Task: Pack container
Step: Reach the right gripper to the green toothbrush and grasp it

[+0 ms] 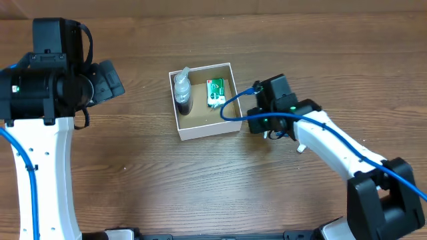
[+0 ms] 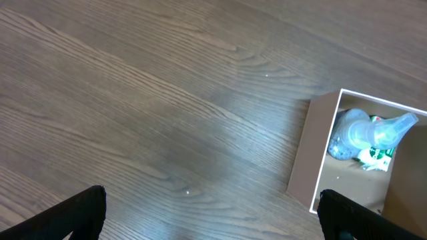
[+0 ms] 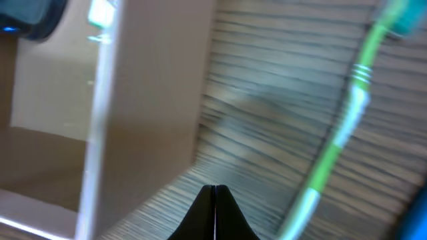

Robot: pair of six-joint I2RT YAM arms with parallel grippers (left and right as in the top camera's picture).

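Note:
The container is a square box with white walls and a brown inside, at the table's middle. A clear bottle and a green-and-white packet lie in it. My right gripper is shut and empty, low over the table just outside the container's right wall. A green-and-white toothbrush lies on the table to its right. My left gripper is open and empty, well left of the container; the bottle also shows in the left wrist view.
The right arm reaches in from the lower right, with a blue cable looping over the container's right edge. The left arm stands at the far left. The table is dark wood.

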